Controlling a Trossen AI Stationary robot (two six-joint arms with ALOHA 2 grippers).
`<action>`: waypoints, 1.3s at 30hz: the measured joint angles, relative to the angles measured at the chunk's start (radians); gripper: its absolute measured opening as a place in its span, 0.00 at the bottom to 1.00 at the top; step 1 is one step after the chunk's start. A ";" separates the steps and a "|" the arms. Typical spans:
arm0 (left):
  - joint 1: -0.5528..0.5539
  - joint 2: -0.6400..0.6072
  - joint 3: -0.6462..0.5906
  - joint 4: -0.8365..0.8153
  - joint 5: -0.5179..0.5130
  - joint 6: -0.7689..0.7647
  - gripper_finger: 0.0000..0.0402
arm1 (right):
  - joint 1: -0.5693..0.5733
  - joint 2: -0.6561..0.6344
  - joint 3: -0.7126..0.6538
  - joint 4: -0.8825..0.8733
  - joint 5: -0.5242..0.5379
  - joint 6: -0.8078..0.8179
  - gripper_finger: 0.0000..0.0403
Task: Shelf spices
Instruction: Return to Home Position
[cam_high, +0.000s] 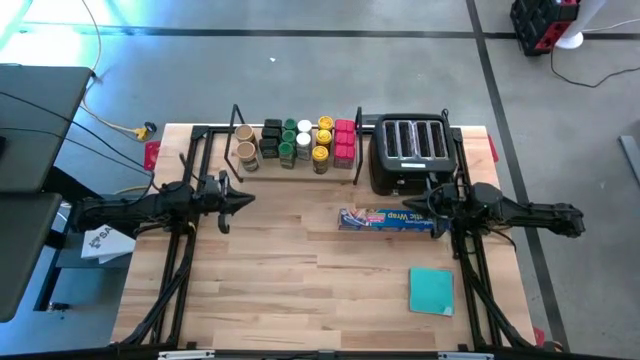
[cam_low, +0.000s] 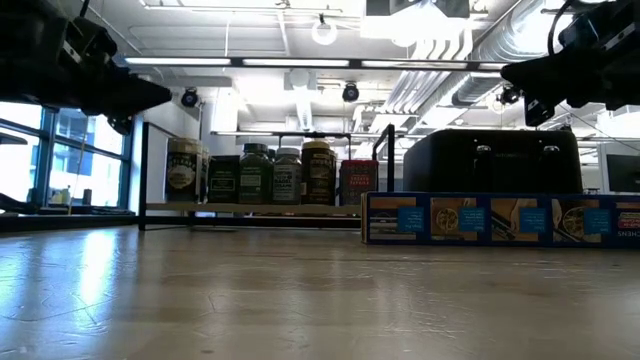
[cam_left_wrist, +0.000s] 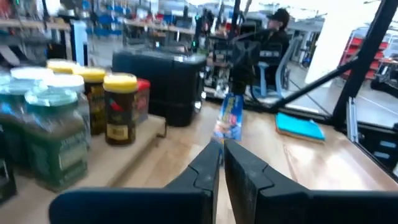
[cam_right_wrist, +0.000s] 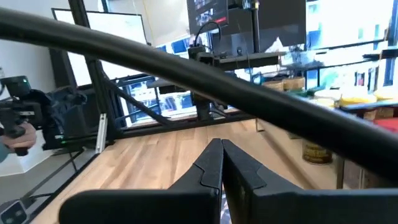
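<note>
Our left gripper (cam_left_wrist: 222, 149) has its fingers pinched together with nothing in them, hovering over the table in front of the shelf's (cam_low: 250, 208) left end. Right gripper (cam_right_wrist: 221, 146), same deal: closed up, empty, hanging above the blue wrap box (cam_high: 385, 219) in front of the toaster (cam_high: 410, 150). The spices (cam_high: 300, 143) sit in rows on the shelf at the table's back edge.

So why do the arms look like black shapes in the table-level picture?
Low view: ceiling lights and windows shine behind the left gripper and right gripper, so they show as silhouettes; the table carries a pale sheen. High view: light falls evenly there.
</note>
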 joint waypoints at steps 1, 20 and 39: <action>0.000 -0.009 0.000 0.007 -0.003 0.012 0.06 | 0.000 0.000 0.000 0.008 0.001 -0.009 0.00; 0.001 -0.096 0.000 -0.050 -0.004 0.010 0.01 | 0.005 -0.001 0.000 -0.059 0.016 0.022 0.00; 0.001 -0.089 0.000 -0.052 0.006 -0.014 0.01 | 0.005 0.000 0.000 -0.133 0.024 0.093 0.00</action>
